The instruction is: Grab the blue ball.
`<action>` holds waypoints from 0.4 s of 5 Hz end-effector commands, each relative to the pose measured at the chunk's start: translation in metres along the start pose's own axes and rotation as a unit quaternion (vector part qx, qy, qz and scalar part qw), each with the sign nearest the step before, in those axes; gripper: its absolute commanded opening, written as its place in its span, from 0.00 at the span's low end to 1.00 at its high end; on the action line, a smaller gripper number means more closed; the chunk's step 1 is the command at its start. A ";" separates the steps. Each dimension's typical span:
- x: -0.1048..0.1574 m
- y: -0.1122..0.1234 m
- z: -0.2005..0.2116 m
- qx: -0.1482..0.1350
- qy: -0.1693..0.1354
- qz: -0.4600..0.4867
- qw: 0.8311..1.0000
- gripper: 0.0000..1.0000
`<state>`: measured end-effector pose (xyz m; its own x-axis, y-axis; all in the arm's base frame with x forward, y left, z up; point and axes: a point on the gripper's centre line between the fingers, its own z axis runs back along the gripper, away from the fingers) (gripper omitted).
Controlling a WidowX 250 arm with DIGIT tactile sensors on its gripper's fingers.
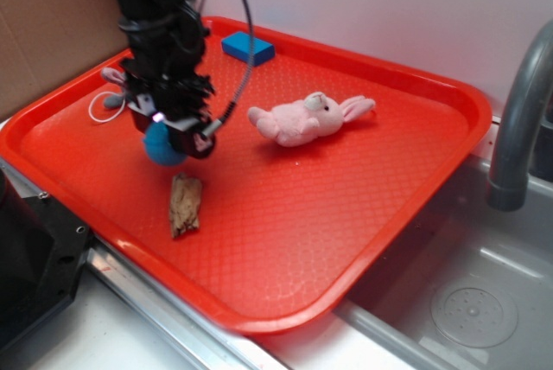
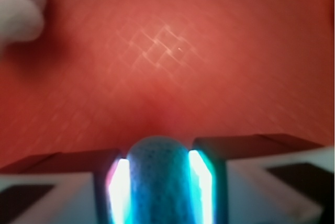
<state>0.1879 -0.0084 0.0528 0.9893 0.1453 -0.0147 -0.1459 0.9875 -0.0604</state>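
We see our end effector [image 2: 158,182] closed snugly on the ball [image 2: 158,179], both fingers [image 2: 209,182] touching it, over the tray [image 1: 346,214].

I work beside a grey metal sink [image 1: 467,301], its round drain [image 1: 473,310] at the bottom right. A curved grey tap [image 1: 518,119] rises from the sink's far right edge. Behind the sink runs a plain white wall [image 1: 389,7]. Far left of the sink stands brown cardboard [image 1: 43,33]. Soft, even light glints off the sink's glossy floor.
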 end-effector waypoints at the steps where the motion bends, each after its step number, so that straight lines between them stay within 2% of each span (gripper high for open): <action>1: 0.004 0.031 0.092 0.036 -0.048 0.052 0.997 0.00; 2: 0.009 0.057 0.138 -0.003 -0.094 0.082 0.992 0.00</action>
<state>0.1888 0.0543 0.1772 0.9417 0.3143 0.1198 -0.3075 0.9488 -0.0724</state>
